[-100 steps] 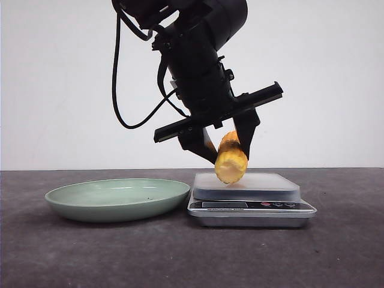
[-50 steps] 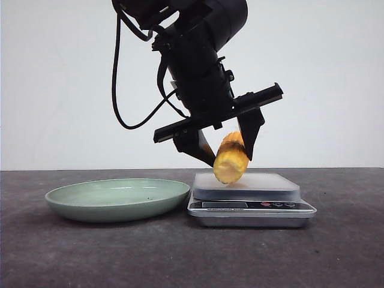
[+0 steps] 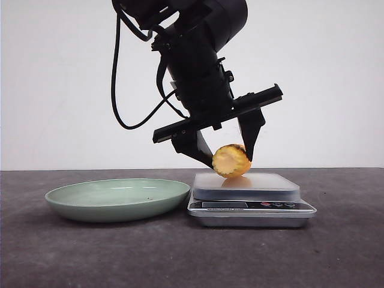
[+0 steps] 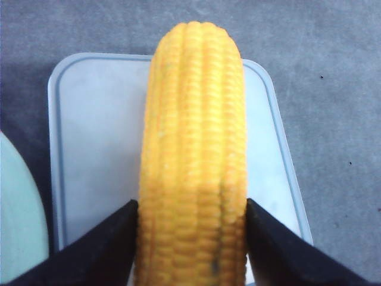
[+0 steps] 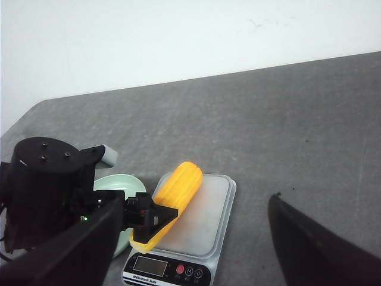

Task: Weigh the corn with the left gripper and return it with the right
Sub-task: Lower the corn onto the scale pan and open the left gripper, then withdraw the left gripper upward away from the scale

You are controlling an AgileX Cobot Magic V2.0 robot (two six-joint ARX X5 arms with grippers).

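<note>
A silver kitchen scale (image 3: 252, 207) is seen lower centre-right of the front view, display strip and small red buttons facing the camera, pale platform on top. A shallow green plate (image 3: 117, 198) sits just beside it, lower left, on the dark grey table (image 3: 180, 258).

The corn (image 3: 231, 161) is seen at centre frame, over the scale platform, its round pale-yellow cut end turned to the camera, with a browned edge at the upper rim. Whether its underside touches the platform cannot be told; it is at least very close. In the left wrist view the corn (image 4: 193, 161) fills the middle of the frame: a stubby cob, straight ribbed kernel rows running lengthwise, yellow-orange, rounded far end. It lies along the platform's long axis, the far end reaching past the platform's edge.

The left gripper (image 3: 223, 153) is angled down from upper centre, black, with a cable looped at upper left. Its two pointed fingers (image 4: 101, 250) are set against both sides of the cob, pinching it at the near end.

The right gripper (image 5: 190, 256) is shown only as two dark tapered fingers at the lower corners of the right wrist view, spread wide, well apart from the corn (image 5: 168, 204) and the scale (image 5: 184, 238), nothing between them.

A plain white wall is seen behind.
</note>
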